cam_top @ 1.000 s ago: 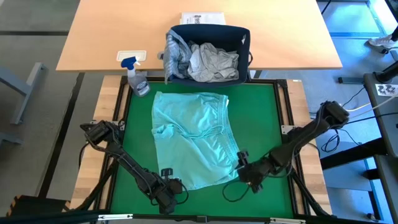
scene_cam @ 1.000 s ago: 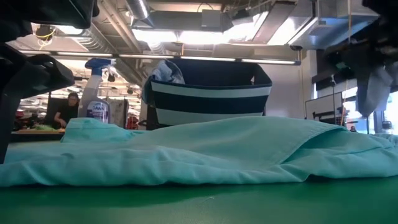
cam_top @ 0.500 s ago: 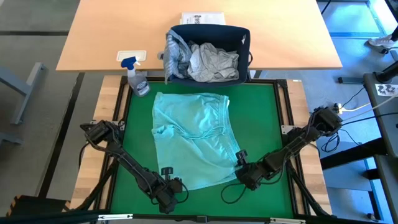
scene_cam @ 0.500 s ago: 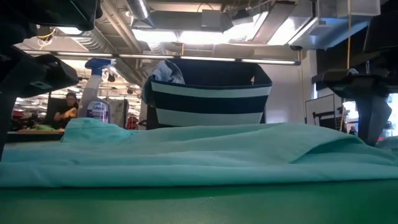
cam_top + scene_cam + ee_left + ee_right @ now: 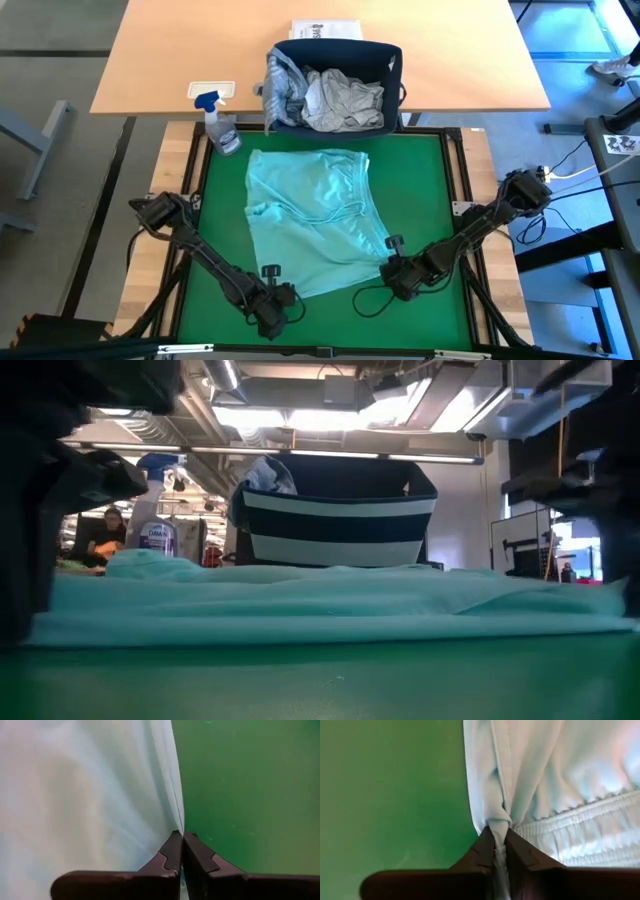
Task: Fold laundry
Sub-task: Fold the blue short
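Observation:
A mint-teal garment (image 5: 310, 220) lies spread on the green mat (image 5: 420, 180), its elastic waistband (image 5: 590, 825) along its right side. My left gripper (image 5: 272, 300) is shut on its near left corner, and my right gripper (image 5: 392, 270) is shut on its near right corner. In the low view the garment (image 5: 330, 605) is a low, flat band between the two dark arms. More laundry, a white piece and a grey-blue striped one, sits in the navy-and-white striped basket (image 5: 335, 85) beyond the mat's far edge. My left gripper (image 5: 181, 837) pinches the garment's edge at its near left corner (image 5: 176, 822) between its two fingers, slanting steeply down from the near side. The rest of the cloth lies flat on the mat. My right gripper (image 5: 499, 832) pinches a gathered bunch of cloth at the near right corner (image 5: 499, 820), just beside the waistband's end. Its fingers slant steeply down from the near side. Several folds run into the pinch.
A spray bottle (image 5: 220, 128) stands at the mat's far left corner. The basket (image 5: 335, 510) stands on the wooden table (image 5: 160, 60), with a white paper (image 5: 325, 28) behind it. Bare green mat lies to the right of the garment and along the near edge.
My right gripper has sunk onto the garment's near right corner and tipped steeper. The garment's near edge has drawn straighter between the two grippers. In the low view its humps have flattened.

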